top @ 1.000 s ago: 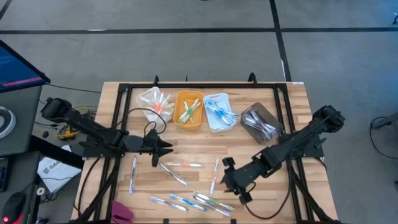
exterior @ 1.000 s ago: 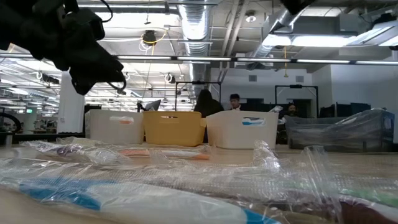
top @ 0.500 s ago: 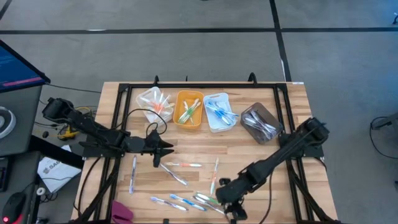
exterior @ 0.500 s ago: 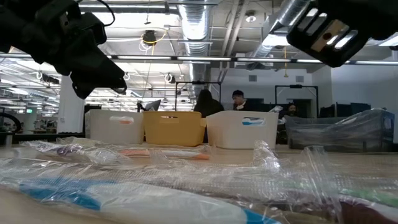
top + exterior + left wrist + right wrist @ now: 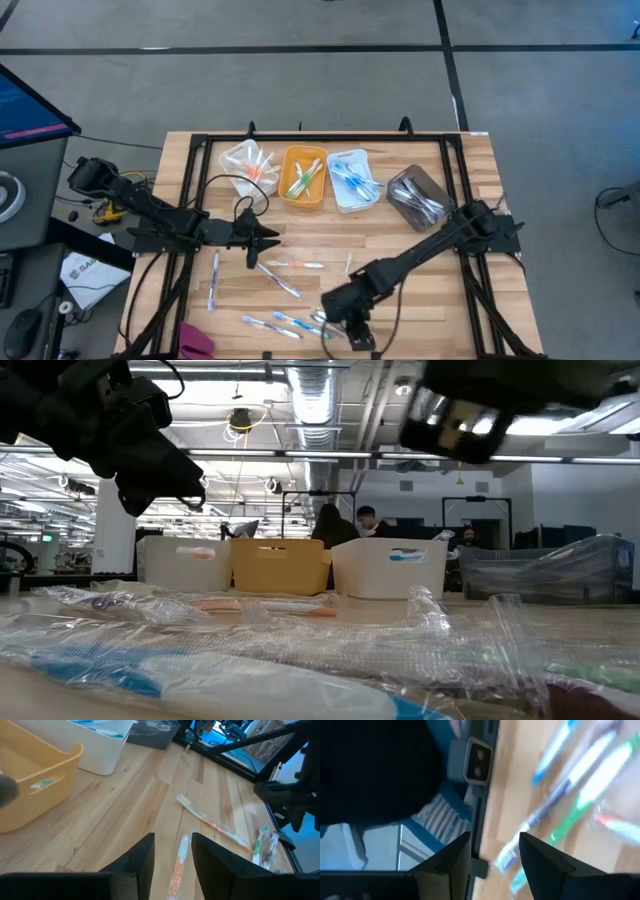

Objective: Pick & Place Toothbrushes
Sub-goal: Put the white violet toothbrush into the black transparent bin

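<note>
Wrapped toothbrushes lie flat on the wooden table: a cluster (image 5: 295, 324) near the front edge, an orange one (image 5: 297, 265) mid-table, and one (image 5: 213, 280) at the left. My right gripper (image 5: 345, 328) hovers open over the cluster's right end, slanting down; blue, white and green toothbrushes (image 5: 570, 785) show past its fingers (image 5: 455, 865). My left gripper (image 5: 272, 238) stands open above the table left of centre, and an orange toothbrush (image 5: 176, 870) lies on the wood beyond its fingers. Neither gripper holds anything.
Along the far side stand four bins holding toothbrushes: white (image 5: 248, 165), orange (image 5: 304, 178), white (image 5: 352, 180) and grey (image 5: 420, 198). Black frame rails (image 5: 190, 200) border the table and a black cable (image 5: 225, 180) loops near the left gripper. People stand in the room beyond (image 5: 370, 520).
My right gripper has swung toward the table's near edge and leftward, sinking and rolling as it went, from right of the loose toothbrushes to over the cluster at the front. Its fingers stay open. The toothbrushes have kept their places.
</note>
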Motion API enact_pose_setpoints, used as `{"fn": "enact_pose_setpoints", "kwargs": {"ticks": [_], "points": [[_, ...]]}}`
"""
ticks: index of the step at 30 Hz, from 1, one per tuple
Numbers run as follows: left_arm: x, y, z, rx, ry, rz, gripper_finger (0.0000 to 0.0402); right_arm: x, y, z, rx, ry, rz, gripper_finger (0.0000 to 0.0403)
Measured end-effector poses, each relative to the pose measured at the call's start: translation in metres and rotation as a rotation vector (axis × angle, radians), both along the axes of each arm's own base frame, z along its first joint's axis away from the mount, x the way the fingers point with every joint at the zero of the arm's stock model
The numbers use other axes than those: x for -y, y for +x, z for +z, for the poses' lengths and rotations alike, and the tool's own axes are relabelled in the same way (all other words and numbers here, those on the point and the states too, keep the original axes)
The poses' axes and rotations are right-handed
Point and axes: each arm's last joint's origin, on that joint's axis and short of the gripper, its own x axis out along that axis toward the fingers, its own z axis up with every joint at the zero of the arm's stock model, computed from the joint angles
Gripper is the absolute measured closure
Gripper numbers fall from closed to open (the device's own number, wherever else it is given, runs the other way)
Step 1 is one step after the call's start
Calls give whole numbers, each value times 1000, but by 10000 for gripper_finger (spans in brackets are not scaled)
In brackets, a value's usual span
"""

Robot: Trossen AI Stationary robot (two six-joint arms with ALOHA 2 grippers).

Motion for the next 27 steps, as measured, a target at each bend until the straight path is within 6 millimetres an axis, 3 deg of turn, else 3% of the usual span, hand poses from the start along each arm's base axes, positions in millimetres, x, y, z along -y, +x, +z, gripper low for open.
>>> {"fn": "enact_pose_setpoints", "kwargs": {"ticks": [8,17,27], "points": [[-1,-2,-3,-7,4,0,279,-29,6,19,-22,-193,132,255],[-1,-1,-3,-12,81,-29,279,-37,13,32,54,-306,51,274],[-1,-1,-2,-16,143,-52,279,-35,20,16,-5,-320,-55,201]]}}
